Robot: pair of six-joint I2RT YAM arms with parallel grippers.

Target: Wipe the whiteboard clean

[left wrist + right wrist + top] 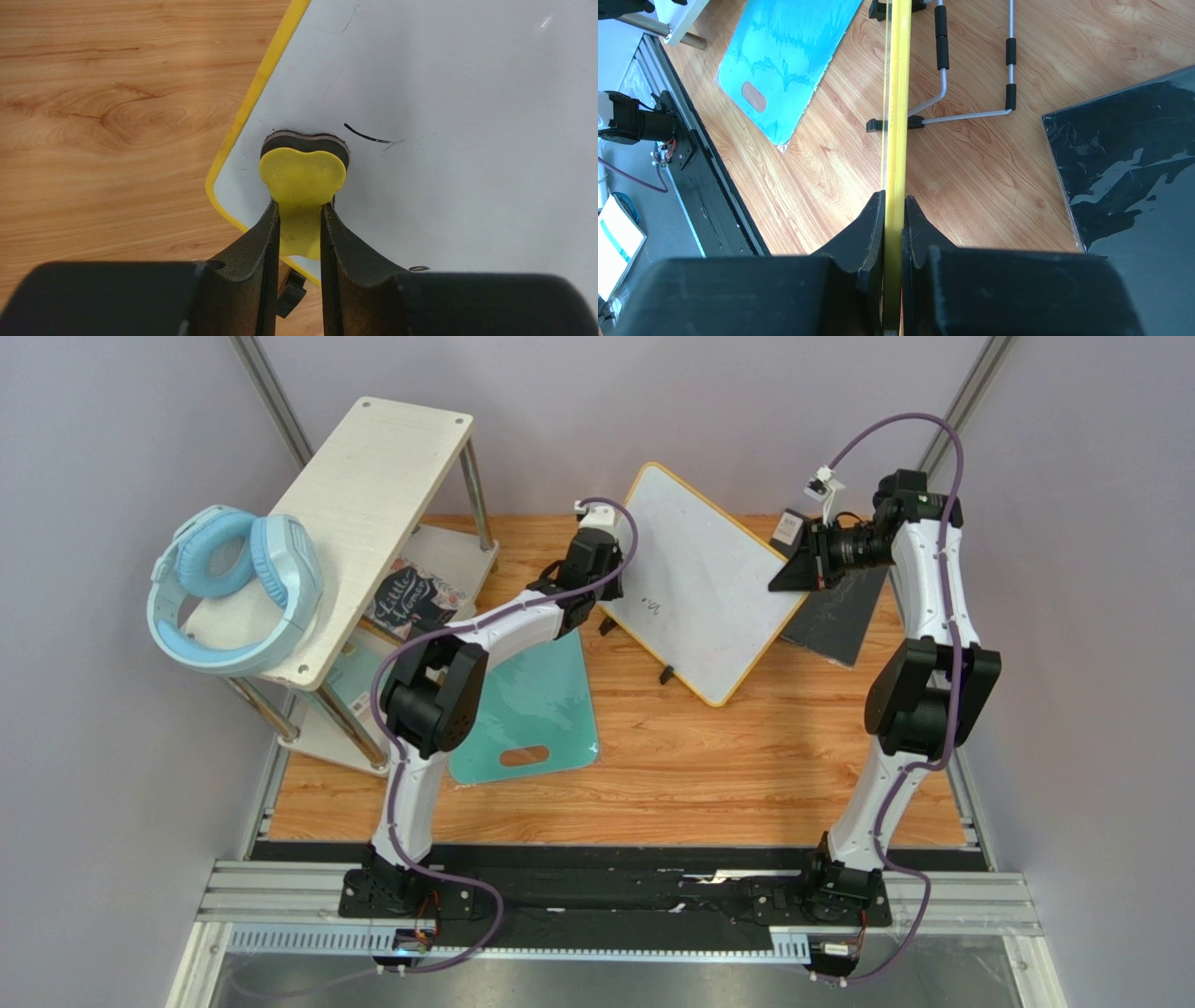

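The whiteboard (709,574) with a yellow frame stands tilted on its stand at the middle back of the table. A little black writing (648,602) remains near its left side. My left gripper (612,597) is shut on a yellow eraser (303,175) whose dark felt pad is pressed on the white surface (463,154) near the board's corner, just left of a black stroke (365,133). In the left wrist view its fingers (300,206) pinch the eraser's handle. My right gripper (781,571) is shut on the board's right edge. The right wrist view shows the yellow frame (898,105) edge-on between the jaws (894,203).
A teal cutting board (540,707) lies left of the whiteboard, also in the right wrist view (784,56). A dark grey panel (842,616) lies at the back right (1130,175). A white shelf (365,490) with blue headphones (232,588) stands at the left. The board's metal stand legs (976,115) rest on the wood.
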